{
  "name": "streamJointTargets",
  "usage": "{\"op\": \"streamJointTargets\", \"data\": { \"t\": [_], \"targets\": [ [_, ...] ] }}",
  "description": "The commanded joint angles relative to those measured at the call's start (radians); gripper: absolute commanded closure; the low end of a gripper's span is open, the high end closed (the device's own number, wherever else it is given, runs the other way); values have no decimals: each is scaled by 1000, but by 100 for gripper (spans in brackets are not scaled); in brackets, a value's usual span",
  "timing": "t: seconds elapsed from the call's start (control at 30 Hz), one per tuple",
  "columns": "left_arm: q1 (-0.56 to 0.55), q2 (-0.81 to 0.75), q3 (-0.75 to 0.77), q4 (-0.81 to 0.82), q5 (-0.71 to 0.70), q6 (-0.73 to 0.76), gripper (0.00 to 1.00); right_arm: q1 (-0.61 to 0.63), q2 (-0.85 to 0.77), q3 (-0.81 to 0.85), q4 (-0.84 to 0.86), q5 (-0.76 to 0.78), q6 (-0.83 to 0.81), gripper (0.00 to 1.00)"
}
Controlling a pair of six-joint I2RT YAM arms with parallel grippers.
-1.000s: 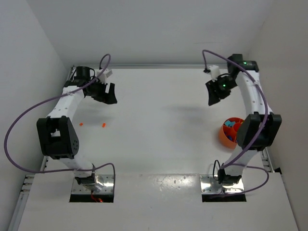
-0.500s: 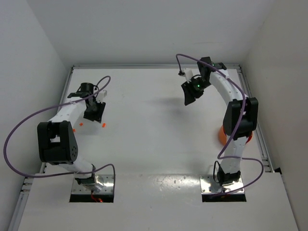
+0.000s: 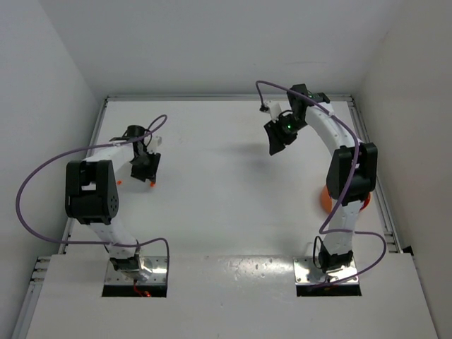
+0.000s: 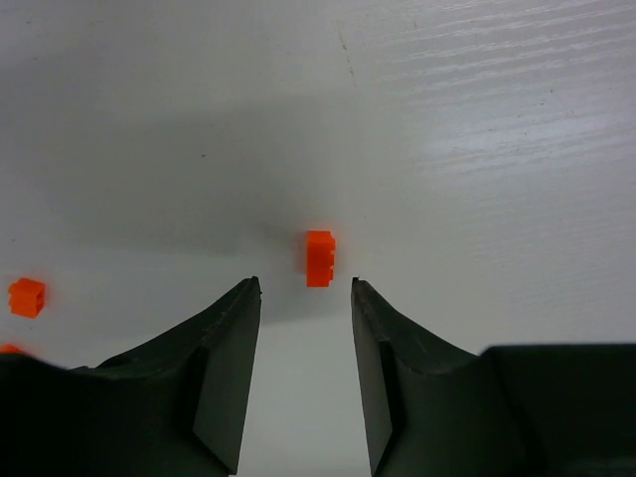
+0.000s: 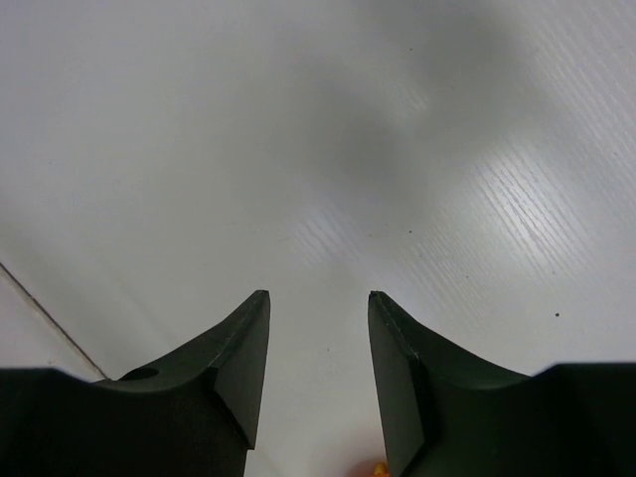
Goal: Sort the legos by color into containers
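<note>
An orange lego (image 4: 319, 258) is lying on the white worktop (image 3: 226, 205) on its left side. It is sitting just ahead of the tips of the left tool (image 4: 305, 283), in line with the gap between them but not inside it. The jaws of that tool are standing a narrow way apart and gripping nothing, and the tool is pointing down close over the surface. A second orange lego (image 4: 27, 297) is resting off to the left in the wrist view, apart from the first. From above, both are showing as small orange specks near the tool.

The orange bowl (image 3: 324, 199) is sitting near the right edge of the worktop, mostly hidden behind the right arm, so its compartments and contents cannot be told. The right tool (image 5: 318, 295) is hanging over the far part of the worktop, well apart from the bowl and both legos. Its jaws are partly open and empty, with a small orange thing partly showing by the right finger.
</note>
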Motion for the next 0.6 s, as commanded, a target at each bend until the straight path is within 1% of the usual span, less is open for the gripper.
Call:
{"op": "streamJointTargets", "data": {
  "t": [0.0, 0.27, 0.37, 0.47, 0.57],
  "targets": [
    [-11, 18, 5, 35, 31, -5, 53, 17, -54, -5, 24, 18, 2, 55],
    [-11, 61, 14, 55, 34, 15, 53, 26, -54, -5, 33, 36, 2, 55],
    [-11, 84, 14, 65, 34, 15, 55, 35, -44, 4, 33, 46, 2, 55],
    [-11, 110, 5, 74, 34, 5, 60, 44, -44, 4, 33, 55, 2, 55],
    [-11, 120, -4, 74, 34, 5, 68, 44, -44, 4, 33, 64, 2, 55]
  ]
}}
